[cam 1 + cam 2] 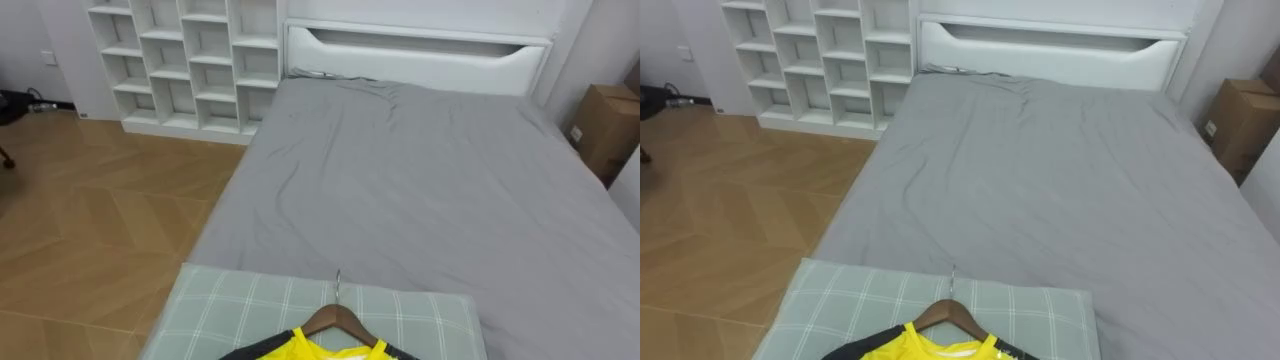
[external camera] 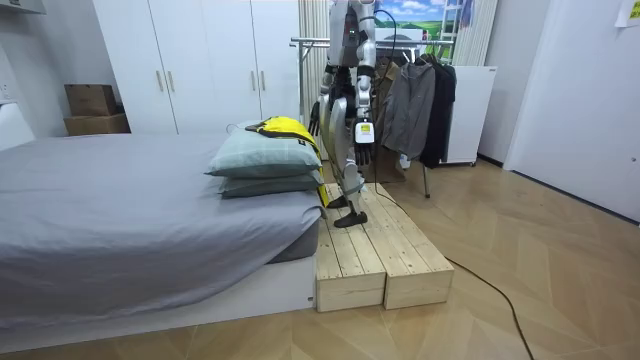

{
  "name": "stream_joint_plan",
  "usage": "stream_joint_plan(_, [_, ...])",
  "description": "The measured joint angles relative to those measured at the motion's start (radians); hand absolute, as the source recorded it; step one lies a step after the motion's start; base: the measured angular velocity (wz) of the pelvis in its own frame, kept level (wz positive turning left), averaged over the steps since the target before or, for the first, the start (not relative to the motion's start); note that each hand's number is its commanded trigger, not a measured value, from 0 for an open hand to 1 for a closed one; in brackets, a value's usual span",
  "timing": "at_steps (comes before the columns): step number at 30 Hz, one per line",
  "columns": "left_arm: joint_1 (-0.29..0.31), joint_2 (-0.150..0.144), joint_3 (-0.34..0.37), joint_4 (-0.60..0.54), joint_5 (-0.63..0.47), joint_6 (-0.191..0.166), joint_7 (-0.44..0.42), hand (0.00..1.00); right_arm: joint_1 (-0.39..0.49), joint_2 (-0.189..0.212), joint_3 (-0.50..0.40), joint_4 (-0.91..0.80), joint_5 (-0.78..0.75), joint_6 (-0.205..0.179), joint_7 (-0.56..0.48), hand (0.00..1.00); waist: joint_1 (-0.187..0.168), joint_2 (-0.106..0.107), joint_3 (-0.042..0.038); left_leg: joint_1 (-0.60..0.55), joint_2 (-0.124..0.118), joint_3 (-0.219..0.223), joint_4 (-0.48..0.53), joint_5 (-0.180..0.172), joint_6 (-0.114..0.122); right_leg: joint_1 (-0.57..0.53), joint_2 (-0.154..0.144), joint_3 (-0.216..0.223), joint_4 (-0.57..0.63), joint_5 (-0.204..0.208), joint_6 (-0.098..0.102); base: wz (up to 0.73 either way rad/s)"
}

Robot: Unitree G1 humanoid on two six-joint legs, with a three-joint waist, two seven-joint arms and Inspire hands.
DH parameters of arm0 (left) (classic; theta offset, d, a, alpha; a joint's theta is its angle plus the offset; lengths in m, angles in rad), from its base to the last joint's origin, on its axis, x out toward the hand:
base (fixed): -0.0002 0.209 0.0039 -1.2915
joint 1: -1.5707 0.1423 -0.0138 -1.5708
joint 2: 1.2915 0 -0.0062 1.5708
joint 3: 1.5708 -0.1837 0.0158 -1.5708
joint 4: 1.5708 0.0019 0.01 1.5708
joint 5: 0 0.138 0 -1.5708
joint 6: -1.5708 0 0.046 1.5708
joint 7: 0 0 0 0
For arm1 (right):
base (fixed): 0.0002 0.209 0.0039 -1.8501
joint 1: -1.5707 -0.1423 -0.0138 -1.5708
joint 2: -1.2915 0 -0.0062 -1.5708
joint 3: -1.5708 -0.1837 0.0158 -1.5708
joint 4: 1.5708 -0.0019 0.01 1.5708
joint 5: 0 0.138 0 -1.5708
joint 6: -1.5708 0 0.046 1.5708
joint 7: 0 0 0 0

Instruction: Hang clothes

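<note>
A yellow garment with dark trim (image 1: 303, 349) lies on a wooden hanger (image 1: 338, 318), whose metal hook points toward the bed's head. It rests on the top green checked pillow (image 1: 230, 310) at the foot of the grey bed (image 1: 420, 180). In the room view the garment (image 2: 283, 128) crowns two stacked pillows (image 2: 262, 155). I stand on a wooden platform (image 2: 380, 255) right behind them. My left hand (image 2: 362, 137) hangs at my side with relaxed fingers, holding nothing. My right hand (image 2: 315, 118) hangs low beside the pillows.
A clothes rack (image 2: 310, 42) with dark clothes (image 2: 420, 100) stands behind me. A white cube shelf (image 1: 185, 60) is left of the bed, a cardboard box (image 1: 605, 125) to its right, and white wardrobes (image 2: 200, 65) line the far wall.
</note>
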Motion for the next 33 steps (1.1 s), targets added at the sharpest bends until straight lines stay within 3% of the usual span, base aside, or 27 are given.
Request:
stream_joint_plan(19, [-0.021, -0.002, 0.001, 0.001, 0.067, -0.007, 0.006, 0.00, -0.006, 0.000, 0.029, 0.001, -0.001, -0.012, 0.004, 0.00, 0.008, -0.003, -0.0024, -0.016, 0.001, 0.002, 0.005, 0.000, 0.000, -0.018, -0.001, -0.009, 0.000, 0.000, -0.001, 0.00])
stream_joint_plan(29, [-0.027, -0.022, 0.002, 0.007, 0.066, -0.035, 0.129, 0.00, -0.006, 0.000, 0.047, -0.003, 0.004, -0.031, -0.003, 0.00, 0.007, 0.003, -0.0031, -0.032, -0.001, -0.008, 0.012, -0.001, 0.000, -0.022, -0.001, -0.019, 0.001, 0.001, -0.001, 0.02])
stream_joint_plan(33, [-0.033, -0.020, 0.028, -0.004, 0.068, -0.067, 0.212, 0.00, -0.008, 0.001, 0.048, -0.003, 0.000, -0.036, -0.020, 0.00, 0.003, 0.003, -0.0032, -0.032, -0.001, -0.012, 0.012, -0.001, 0.000, -0.019, -0.001, -0.029, -0.001, 0.001, -0.001, 0.05])
